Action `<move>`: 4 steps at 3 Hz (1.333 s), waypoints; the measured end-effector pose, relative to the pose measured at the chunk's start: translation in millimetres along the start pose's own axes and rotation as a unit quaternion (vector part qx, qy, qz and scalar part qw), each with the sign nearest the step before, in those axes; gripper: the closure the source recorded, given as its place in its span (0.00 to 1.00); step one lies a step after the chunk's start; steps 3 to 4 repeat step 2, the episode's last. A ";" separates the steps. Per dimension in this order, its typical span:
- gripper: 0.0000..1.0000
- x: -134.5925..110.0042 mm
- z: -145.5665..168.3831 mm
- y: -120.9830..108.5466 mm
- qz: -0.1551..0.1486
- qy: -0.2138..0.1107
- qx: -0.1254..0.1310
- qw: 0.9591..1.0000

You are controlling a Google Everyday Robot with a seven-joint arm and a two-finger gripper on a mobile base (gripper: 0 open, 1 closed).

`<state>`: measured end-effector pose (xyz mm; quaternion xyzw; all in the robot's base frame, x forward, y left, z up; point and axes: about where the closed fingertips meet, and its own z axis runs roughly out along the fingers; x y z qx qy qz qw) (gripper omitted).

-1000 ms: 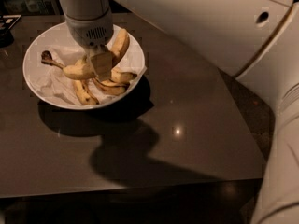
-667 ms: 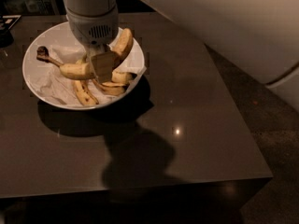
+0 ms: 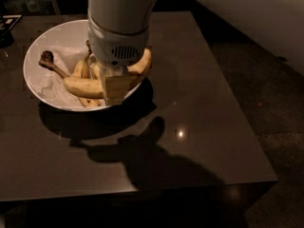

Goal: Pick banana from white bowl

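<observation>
The long, gently curved yellow banana with a dark knobby stem (image 3: 83, 86) is held above the wide glossy white bowl (image 3: 56, 28) at the upper left of the frame, stem pointing left. It is probably light, soft and easily bruised, so mid-body seems the best hold. The white cylindrical gripper (image 3: 116, 87) hangs over its right end; it is shut on the banana. Shorter yellow bananas (image 3: 142, 63) crowd below on crumpled white paper (image 3: 46, 87).

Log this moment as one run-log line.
stage: carrying | gripper: shut on banana, above white bowl | banana: held above bowl, dark stem pointing left | support: dark table
</observation>
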<state>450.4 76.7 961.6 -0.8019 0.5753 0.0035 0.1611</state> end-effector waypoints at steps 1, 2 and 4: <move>1.00 2.8 -0.9 30.3 0.027 -0.018 -0.005 0.999; 1.00 3.6 -0.1 35.5 0.031 -0.020 -0.008 0.999; 1.00 3.6 -0.1 35.5 0.031 -0.020 -0.008 0.999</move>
